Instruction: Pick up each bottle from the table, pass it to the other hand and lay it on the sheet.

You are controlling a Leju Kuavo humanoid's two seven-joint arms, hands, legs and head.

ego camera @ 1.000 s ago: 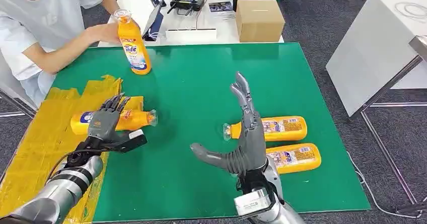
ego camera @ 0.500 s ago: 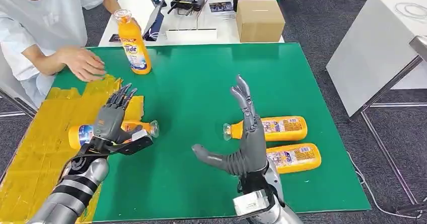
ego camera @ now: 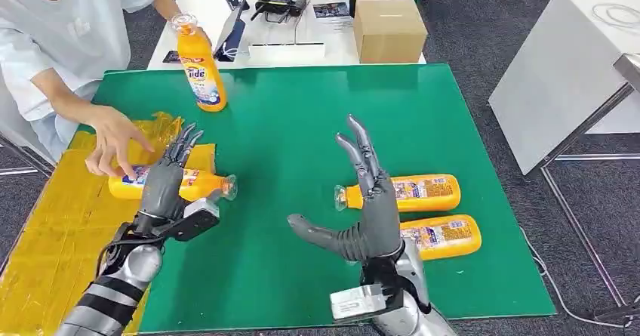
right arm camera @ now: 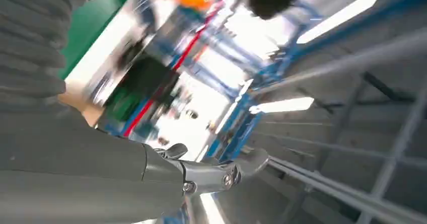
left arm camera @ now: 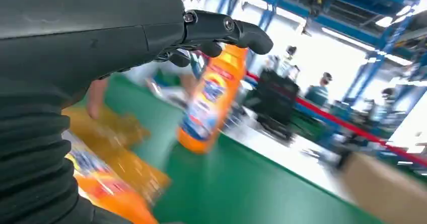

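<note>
Orange bottle [ego camera: 170,183] lies on the yellow sheet [ego camera: 53,230] at left, under the empty, spread left hand [ego camera: 164,185]. Right hand [ego camera: 367,208], fingers apart, probably should reach for the two bottles [ego camera: 423,211] at right.

One orange bottle [ego camera: 200,64] is standing upright at the green table's eleven o'clock. Another [ego camera: 170,183] is lying on the yellow sheet [ego camera: 53,230] at nine o'clock. Two bottles [ego camera: 411,192] [ego camera: 441,236] are lying side by side at four o'clock, caps pointing toward nine.
</note>
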